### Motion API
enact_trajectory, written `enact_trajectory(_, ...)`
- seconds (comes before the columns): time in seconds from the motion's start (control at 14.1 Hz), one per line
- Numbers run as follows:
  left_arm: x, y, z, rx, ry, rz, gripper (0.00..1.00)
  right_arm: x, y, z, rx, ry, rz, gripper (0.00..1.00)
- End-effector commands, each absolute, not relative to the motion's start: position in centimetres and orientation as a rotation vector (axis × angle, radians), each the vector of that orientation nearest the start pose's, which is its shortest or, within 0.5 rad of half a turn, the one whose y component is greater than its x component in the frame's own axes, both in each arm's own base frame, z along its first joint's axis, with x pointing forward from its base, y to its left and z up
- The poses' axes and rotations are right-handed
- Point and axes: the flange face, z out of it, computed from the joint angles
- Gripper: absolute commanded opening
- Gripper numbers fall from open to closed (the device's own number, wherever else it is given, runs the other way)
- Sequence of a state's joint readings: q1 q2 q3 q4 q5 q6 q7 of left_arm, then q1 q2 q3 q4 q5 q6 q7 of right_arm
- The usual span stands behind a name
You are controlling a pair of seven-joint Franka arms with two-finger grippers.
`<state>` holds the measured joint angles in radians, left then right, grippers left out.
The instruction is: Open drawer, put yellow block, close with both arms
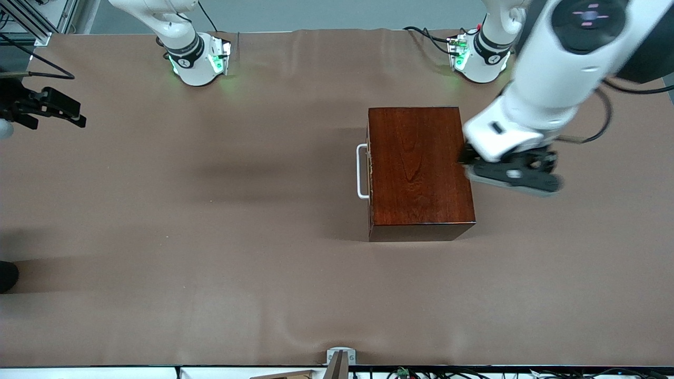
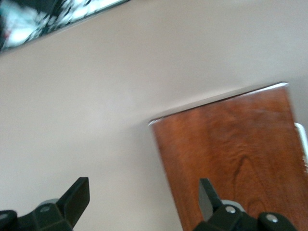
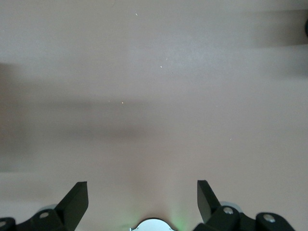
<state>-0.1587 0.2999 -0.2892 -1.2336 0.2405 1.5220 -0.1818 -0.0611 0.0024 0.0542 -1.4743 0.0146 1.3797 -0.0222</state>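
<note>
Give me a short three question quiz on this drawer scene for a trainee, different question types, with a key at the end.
1. True or false: the drawer of the wooden box is shut.
2. The left gripper is: A) open beside the box, B) shut on the handle, C) inside the drawer.
3. Fill in: the right gripper is open over bare ____.

Key: 1 true; 2 A; 3 table. No yellow block shows in any view.

I count one wooden box [image 1: 418, 171] with one white handle [image 1: 361, 171], two arms, two open-fingered grippers, two green-lit bases.
</note>
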Motion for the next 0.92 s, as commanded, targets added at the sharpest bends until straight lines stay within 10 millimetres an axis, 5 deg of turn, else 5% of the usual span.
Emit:
enact_trajectory(0.0, 59.0, -17.5, 61.8, -2.997, 0.226, 0.015, 1.00, 53.5, -0.4, 65.7, -3.117, 0.009, 0.155, 1.00)
enact_trajectory(0.35, 58.6, -7.1, 62.0, -3.154, 0.128, 0.105, 1.00, 53.8, 0.0, 65.7, -3.116, -0.005, 0.141, 1.00)
enact_trajectory(0.64, 54.2, -6.5, 61.0, -3.147, 0.103, 0.040, 1.00, 53.9, 0.1, 65.6, -3.115, -0.010, 0.129, 1.00)
enact_trajectory(0.85, 54.0, -6.2, 61.6, -3.147, 0.111, 0.025, 1.00, 54.2, -0.3, 65.4, -3.114, -0.010, 0.124, 1.00)
